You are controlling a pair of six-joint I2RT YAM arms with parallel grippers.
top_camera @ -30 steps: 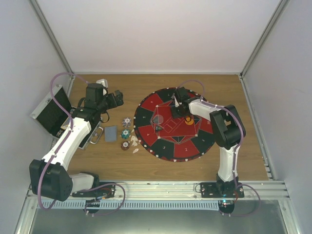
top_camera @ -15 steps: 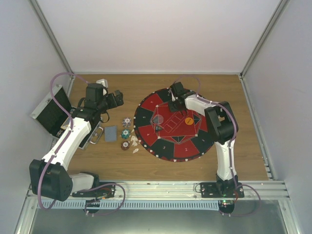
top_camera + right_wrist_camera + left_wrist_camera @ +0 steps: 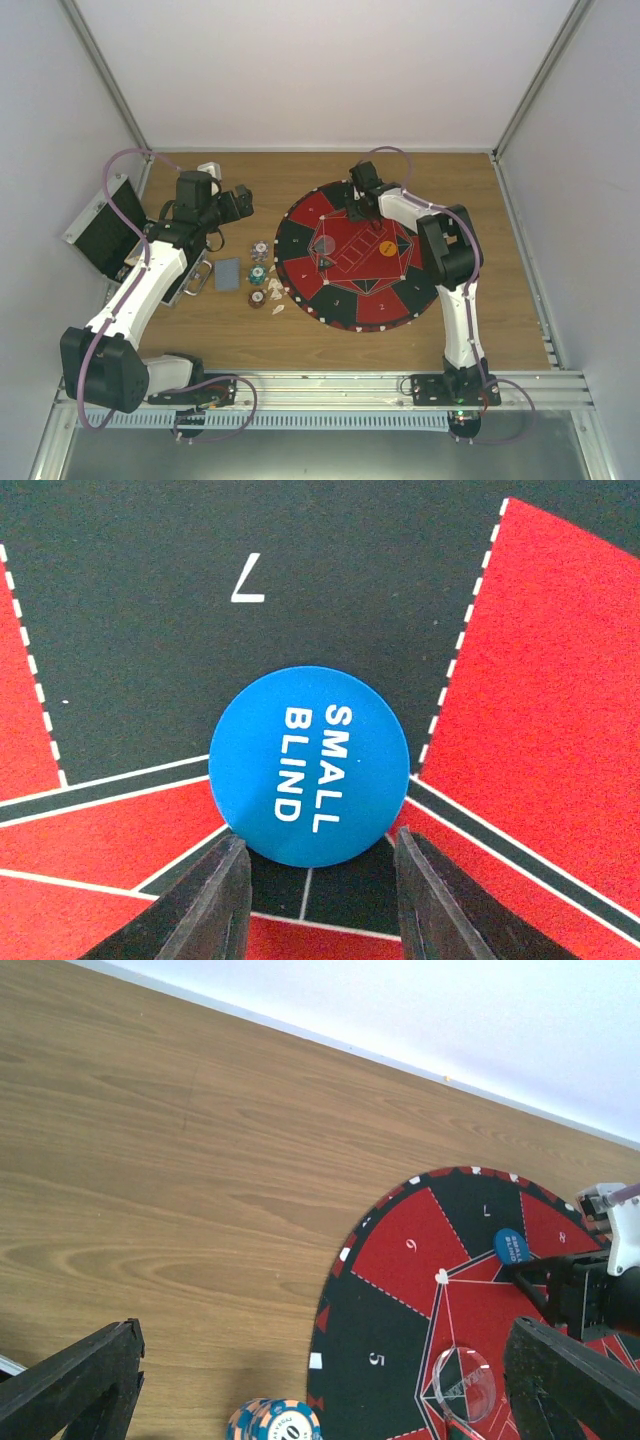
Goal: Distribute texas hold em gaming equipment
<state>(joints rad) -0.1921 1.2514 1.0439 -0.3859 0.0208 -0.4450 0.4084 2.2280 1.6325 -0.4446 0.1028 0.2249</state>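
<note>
Left claw [image 3: 322,1332] spread wide above a wooden counter [image 3: 150,1160] and the edge of a round mat [image 3: 400,1270].
Its 2 black fingers [image 3: 75,1390] fill the lower corners of the frame. The red-and-black mat takes the lower right, showing 5 and 6. A blue disc [image 3: 511,1247] lies on a black segment, with the right claw [image 3: 515,1272] at its lower edge. A clear disc [image 3: 463,1385] lies near the bottom edge. Blue, orange and white striped chips [image 3: 275,1422] sit at bottom centre, just left of the mat. A white wall [image 3: 450,1000] runs along the top.

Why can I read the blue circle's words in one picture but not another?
Right wrist view: the camera is close above the blue SMALL BLIND disc, so its letters look sharp, though the black fingers at the bottom are soft. Left wrist view: the same disc sits far off, small, its print unreadable.
</note>
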